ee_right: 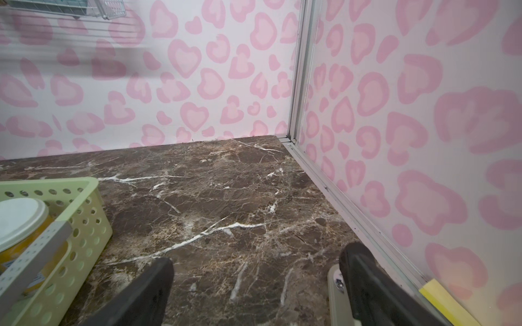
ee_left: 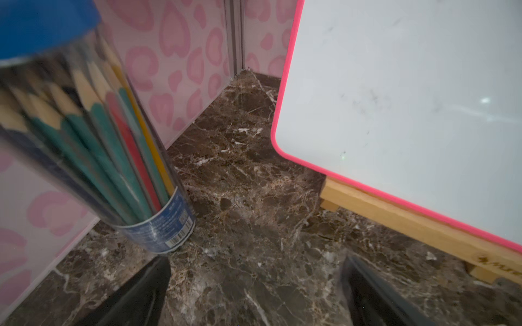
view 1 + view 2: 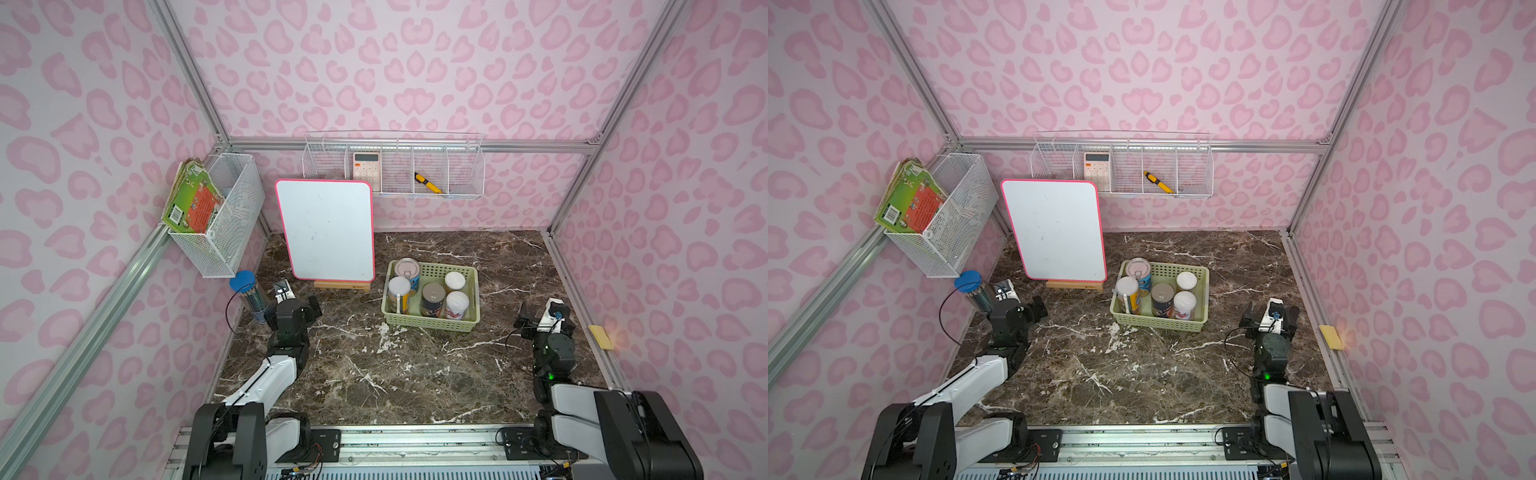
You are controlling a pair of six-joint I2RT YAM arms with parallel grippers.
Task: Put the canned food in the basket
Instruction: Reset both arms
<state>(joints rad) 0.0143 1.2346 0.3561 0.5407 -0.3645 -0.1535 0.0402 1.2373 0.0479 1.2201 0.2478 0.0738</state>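
Observation:
The pale green basket (image 3: 430, 326) (image 3: 1156, 323) stands mid-table right of the whiteboard, and its corner (image 1: 84, 225) shows in the right wrist view. The canned food stands upright inside it, several cans in all. Among them are a silver-topped blue-yellow can (image 3: 407, 268), a silver-topped dark can (image 3: 433, 293) and white-lidded cans (image 3: 457, 301) (image 1: 19, 220). My left gripper (image 3: 293, 311) (image 2: 257, 259) hangs open over bare marble at the left, beside the pencil tube. My right gripper (image 3: 545, 320) (image 1: 260, 256) stands open over bare marble right of the basket.
A clear pencil tube with a blue lid (image 3: 248, 297) (image 2: 113, 141) stands close to my left fingers. A pink-rimmed whiteboard (image 3: 326, 228) (image 2: 409, 98) leans on a wooden stand (image 3: 341, 285). White wire baskets (image 3: 226, 212) (image 3: 395, 170) hang on the walls. A yellow pad (image 3: 600, 337) lies on the right rail.

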